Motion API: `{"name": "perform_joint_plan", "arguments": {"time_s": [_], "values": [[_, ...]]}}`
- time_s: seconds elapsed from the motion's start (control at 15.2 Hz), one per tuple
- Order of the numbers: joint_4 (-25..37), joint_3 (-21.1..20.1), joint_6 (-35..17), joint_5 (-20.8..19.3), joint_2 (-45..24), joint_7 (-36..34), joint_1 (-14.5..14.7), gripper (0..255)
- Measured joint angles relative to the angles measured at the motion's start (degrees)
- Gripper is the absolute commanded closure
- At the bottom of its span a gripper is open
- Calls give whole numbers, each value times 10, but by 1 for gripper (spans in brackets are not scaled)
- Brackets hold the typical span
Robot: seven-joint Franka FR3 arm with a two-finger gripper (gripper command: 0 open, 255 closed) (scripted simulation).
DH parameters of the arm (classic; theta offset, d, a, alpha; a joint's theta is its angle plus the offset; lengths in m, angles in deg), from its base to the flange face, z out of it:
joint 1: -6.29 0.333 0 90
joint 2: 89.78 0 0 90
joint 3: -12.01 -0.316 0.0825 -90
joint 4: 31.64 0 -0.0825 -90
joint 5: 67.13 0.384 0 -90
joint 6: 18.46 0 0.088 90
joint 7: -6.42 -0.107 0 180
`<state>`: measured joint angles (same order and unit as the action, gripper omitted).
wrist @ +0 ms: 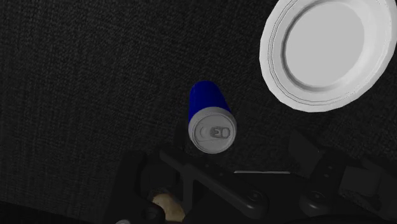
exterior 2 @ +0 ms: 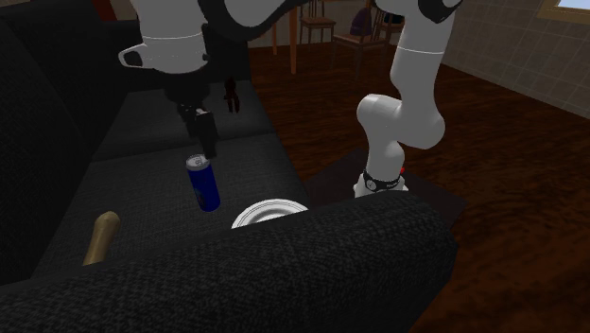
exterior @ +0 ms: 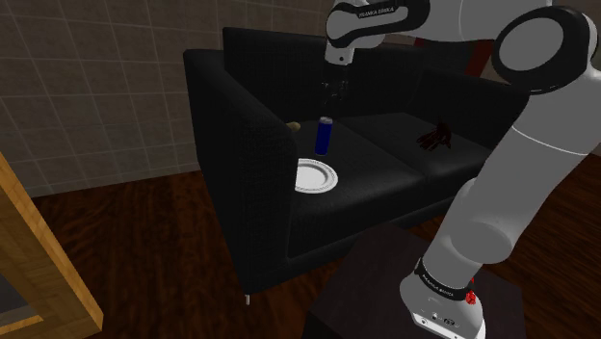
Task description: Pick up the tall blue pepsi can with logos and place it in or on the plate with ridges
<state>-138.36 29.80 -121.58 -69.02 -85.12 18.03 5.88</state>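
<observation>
Can: blue side, silver top, standing upright on the seat of a black sofa, on the cushion next to the armrest; pull-tab plain in the wrist view, logos too faint to read.
Plate: white with a ridged rim, lying flat on the same cushion, just beside the can toward the seat's front edge, not touching it; near part hidden behind the armrest in the second exterior view, one side cut off by the frame edge in the wrist view.
Hand: black, hanging straight above the can and apart from its top; fingers spread, clasping nothing; outlines hard to pick out against the black sofa in the wrist view.
Arm: white with dark joints, reaching from the stand over the seat; upper links cut off at the top of the shoulder view.
Stand: dark box on the floor in front of the sofa, partly covered by the arm's base.
Tan object: rounded and stick-like, on the seat by the armrest, near the can; kind unclear.
Dark reddish object: on the other cushion, well apart from the can; shape too murky to name.
Surroundings: wooden floor, tiled wall behind the sofa, wooden frame cut off at the shoulder view's left edge.
</observation>
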Motion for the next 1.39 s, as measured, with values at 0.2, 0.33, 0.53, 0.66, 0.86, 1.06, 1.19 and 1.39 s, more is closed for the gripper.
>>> {"name": "perform_joint_plan", "arguments": {"time_s": [0.2, 0.33, 0.53, 0.66, 0.86, 1.06, 1.19, 1.39], "values": [[42, 9, -7, 16, -57, 22, -7, 0], [37, 10, -20, 19, -66, 25, -8, 0], [20, 11, -40, 20, -70, 27, -9, 0], [7, 11, -55, 20, -71, 27, -9, 0], [2, 11, -61, 21, -73, 28, -9, 0], [2, 11, -61, 21, -73, 28, -9, 0], [2, 11, -61, 21, -73, 28, -9, 255], [2, 11, -61, 21, -73, 28, -9, 255]]}}
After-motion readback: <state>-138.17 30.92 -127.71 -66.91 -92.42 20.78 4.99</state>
